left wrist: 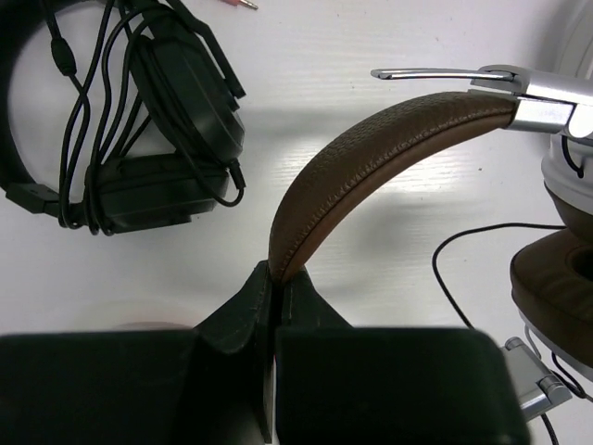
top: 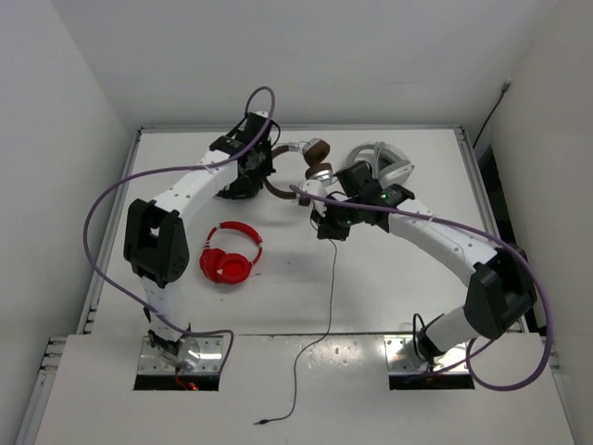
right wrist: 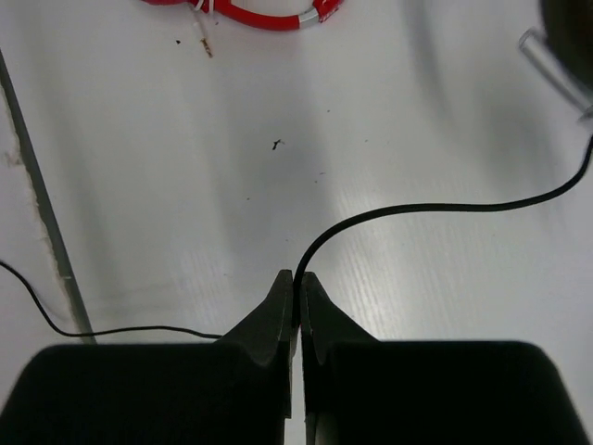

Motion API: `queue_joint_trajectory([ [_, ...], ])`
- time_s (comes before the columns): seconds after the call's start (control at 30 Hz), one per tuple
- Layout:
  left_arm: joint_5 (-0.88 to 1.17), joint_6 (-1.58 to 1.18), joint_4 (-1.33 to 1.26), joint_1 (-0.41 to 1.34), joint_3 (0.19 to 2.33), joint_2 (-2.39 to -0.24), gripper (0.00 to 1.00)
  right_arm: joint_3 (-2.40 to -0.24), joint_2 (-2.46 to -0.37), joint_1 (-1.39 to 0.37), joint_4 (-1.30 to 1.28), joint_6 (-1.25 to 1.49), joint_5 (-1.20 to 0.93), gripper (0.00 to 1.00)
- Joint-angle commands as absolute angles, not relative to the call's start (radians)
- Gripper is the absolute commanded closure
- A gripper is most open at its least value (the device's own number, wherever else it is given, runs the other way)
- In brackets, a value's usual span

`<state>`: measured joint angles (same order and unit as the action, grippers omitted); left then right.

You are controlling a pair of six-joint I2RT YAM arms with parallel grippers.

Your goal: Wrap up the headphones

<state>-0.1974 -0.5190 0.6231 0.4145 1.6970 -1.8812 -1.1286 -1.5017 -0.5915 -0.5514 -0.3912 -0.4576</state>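
From above, white-grey headphones (top: pixel 397 169) sit half-hidden behind the right arm (top: pixel 445 239), and the brown stitched headband (top: pixel 277 190) curves out from the left gripper. Right wrist camera: red headphones (right wrist: pixel 269 15) clipped by the top edge, thin black cable (right wrist: pixel 445 209) running off the right edge.

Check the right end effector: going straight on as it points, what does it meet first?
Likely the red headphones, across the table. The right end effector pinches the black cable. If angled down, table first.

Grained brown leather headband (left wrist: pixel 371 148), brushed-metal yokes (left wrist: pixel 547 107)
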Motion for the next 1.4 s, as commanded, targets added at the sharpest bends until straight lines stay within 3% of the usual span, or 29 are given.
queue_joint_trajectory([
  [0.0, -0.255, -0.491, 0.581, 0.428, 1.694, -1.844, 1.00, -1.184, -1.509, -0.594, -0.595, -0.495, -0.468, 1.00],
  [0.93, -0.360, -0.495, 0.600, 0.541, 1.724, -1.901, 1.00, -1.345, -1.671, -0.722, -0.641, -0.480, -0.575, 1.00],
  [1.37, -0.117, -0.560, 0.600, 0.509, 1.715, -1.901, 1.00, -1.325, -1.727, -0.704, -0.581, -0.420, -0.598, 1.00],
])
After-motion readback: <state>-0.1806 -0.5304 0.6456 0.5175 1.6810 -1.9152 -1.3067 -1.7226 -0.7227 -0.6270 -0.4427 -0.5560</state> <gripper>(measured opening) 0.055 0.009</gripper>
